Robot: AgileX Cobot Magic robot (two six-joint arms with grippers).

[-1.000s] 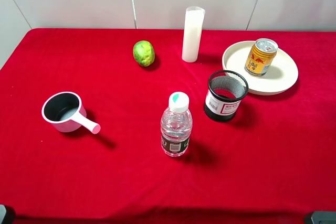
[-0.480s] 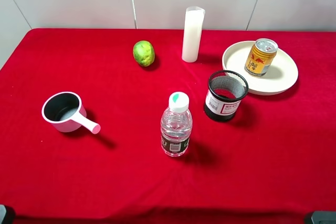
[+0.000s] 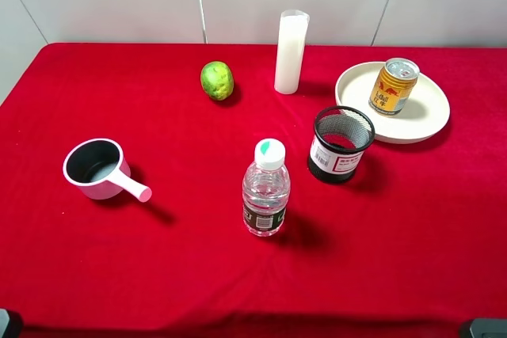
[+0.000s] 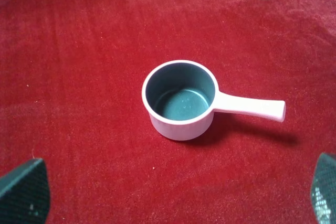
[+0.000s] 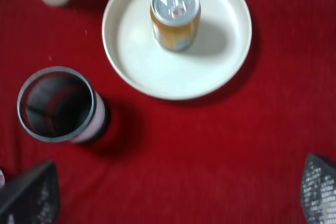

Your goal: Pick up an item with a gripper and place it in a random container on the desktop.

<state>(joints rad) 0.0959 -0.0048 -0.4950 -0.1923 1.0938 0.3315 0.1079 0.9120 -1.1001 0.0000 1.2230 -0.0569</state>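
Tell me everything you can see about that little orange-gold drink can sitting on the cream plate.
The small orange-gold metal drink can has a silver top with a pull tab, apparently unopened, and red markings on its side. It stands upright inside the wide, shallow cream-white plate, roughly in its middle, its base resting on the plate's floor. Nothing else touches it; no gripper is near it.
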